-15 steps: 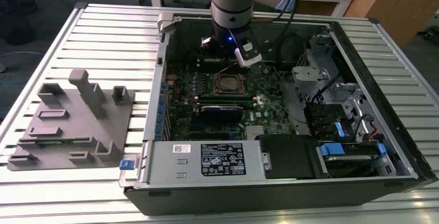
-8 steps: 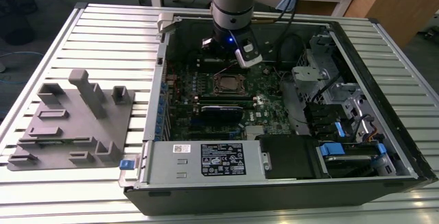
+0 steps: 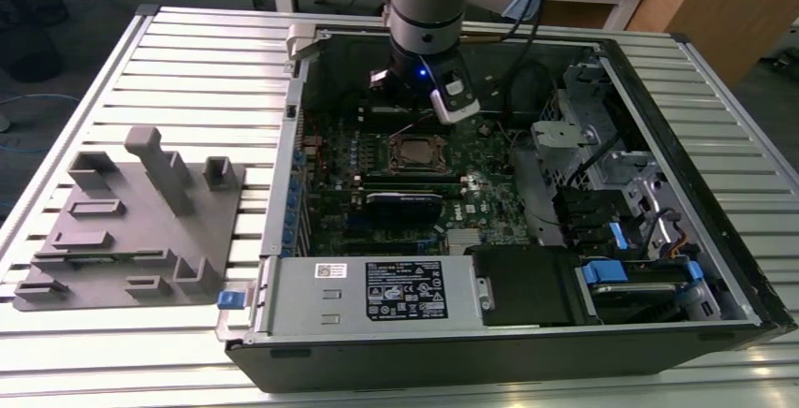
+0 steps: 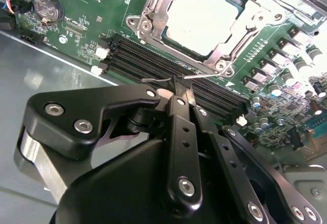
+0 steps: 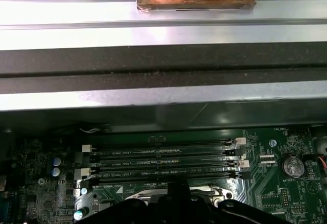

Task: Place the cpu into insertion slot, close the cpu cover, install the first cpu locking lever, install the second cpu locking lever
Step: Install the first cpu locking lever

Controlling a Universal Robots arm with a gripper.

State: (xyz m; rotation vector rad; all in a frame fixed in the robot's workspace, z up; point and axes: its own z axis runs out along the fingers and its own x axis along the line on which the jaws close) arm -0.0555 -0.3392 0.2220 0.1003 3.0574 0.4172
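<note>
The cpu (image 4: 204, 19) lies flat in the insertion slot (image 3: 418, 153) on the motherboard, its silver top showing. The cpu cover (image 4: 153, 10), a silvery frame, lies down around it. A thin wire locking lever (image 4: 153, 80) slants out from the socket's corner over the memory slots (image 4: 148, 63). My gripper (image 4: 181, 87) is shut, and its black fingers meet at that wire. I cannot tell whether the wire is pinched between them. In the exterior view my gripper (image 3: 431, 113) hangs inside the open computer case, just behind the socket.
The case wall (image 5: 163, 60) stands close behind the memory slots (image 5: 163, 162). A grey fixture block (image 3: 125, 221) sits on the table at the exterior view's left. A power supply (image 3: 374, 291) and a drive cage with blue tabs (image 3: 624, 268) fill the case's near side.
</note>
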